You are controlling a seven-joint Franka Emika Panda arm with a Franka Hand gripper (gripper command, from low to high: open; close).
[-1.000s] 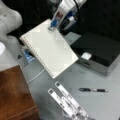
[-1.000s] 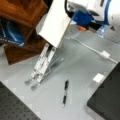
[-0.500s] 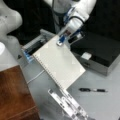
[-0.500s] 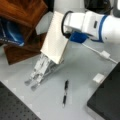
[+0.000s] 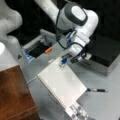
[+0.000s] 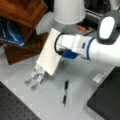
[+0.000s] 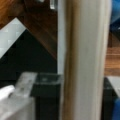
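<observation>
Grey tabletop (image 6: 82,75) carries all items, with a brown wooden block (image 5: 13,97) at its edge and a black box (image 5: 106,53) behind the arm. Landmark for all positions: the pen (image 6: 65,93), lying flat on the table.

Gripper (image 5: 65,60): it sits at the upper corner of a white notebook (image 5: 62,83), well above the pen. The fingers appear clamped on that corner; the wrist view shows the notebook (image 7: 83,62) edge-on, filling the space between them. The notebook (image 6: 50,53) hangs tilted, its lower edge close over a clear plastic rack (image 6: 36,75), which stands just beside the pen toward a front view's left.

Handling guidance, as a judgement:
1. Keep the grip firm; a corner hold lets a flat thing swing or slip.
2. Move slowly, so the free lower edge does not catch the rack.
3. Keep the lower edge away from the pen, which would roll if struck.

An orange object (image 5: 48,50) lies in a tray (image 5: 31,46) far behind the pen
</observation>
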